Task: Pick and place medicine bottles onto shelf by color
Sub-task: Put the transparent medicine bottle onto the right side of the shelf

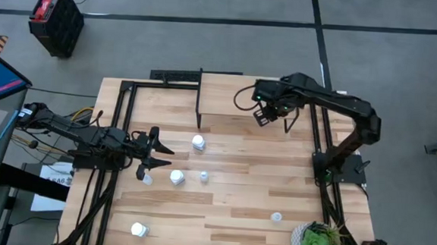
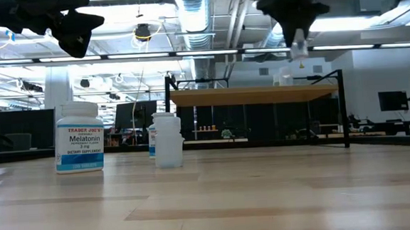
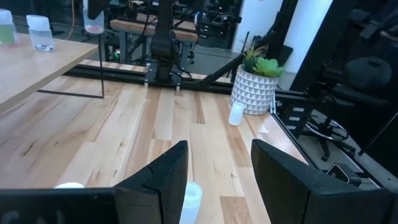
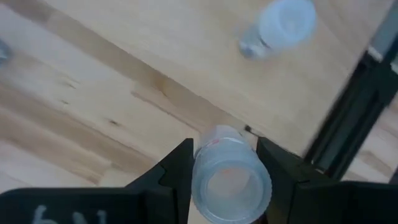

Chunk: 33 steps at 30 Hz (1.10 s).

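The right gripper (image 4: 224,180), jaws clamped on a translucent bottle (image 4: 231,177), hangs over the shelf (image 1: 227,100) at 12 o'clock. Lower vertically before release, beside the shelved bottle (image 4: 280,26). The left gripper (image 3: 217,180) hovers with jaws apart, empty.

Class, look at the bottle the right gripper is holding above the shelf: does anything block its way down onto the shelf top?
Nothing visible does. The right gripper holds a translucent bottle above bare shelf wood; another bottle stands off to one side.

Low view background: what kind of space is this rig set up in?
Likely a robotics lab or open workshop: exposed ceiling ducts and strip lights overhead, a monitor in the room behind, and a grey tiled floor around the table.
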{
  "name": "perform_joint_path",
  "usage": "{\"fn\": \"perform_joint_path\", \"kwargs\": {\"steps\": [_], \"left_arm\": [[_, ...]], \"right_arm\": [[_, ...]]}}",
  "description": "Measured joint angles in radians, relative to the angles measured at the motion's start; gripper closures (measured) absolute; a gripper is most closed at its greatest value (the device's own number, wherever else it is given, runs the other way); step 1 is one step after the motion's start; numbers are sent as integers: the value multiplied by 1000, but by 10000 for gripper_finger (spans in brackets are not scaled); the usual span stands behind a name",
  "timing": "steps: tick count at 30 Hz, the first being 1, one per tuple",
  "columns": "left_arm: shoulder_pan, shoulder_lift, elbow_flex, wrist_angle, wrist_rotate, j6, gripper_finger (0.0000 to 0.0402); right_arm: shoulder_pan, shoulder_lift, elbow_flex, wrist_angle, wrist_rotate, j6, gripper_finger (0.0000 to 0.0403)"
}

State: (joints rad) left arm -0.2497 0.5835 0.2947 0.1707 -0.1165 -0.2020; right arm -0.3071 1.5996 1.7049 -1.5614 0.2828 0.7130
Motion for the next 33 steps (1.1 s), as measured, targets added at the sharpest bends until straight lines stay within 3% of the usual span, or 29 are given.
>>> {"fn": "perform_joint_path", "kwargs": {"steps": [15, 33], "left_arm": [[0, 0, 0, 1, 0, -2, 237], [0, 0, 0, 0, 0, -3, 237]], "right_arm": [[-63, -150, -271, 280, -25, 39, 254], [-163, -89, -273, 385, -77, -43, 235]]}}
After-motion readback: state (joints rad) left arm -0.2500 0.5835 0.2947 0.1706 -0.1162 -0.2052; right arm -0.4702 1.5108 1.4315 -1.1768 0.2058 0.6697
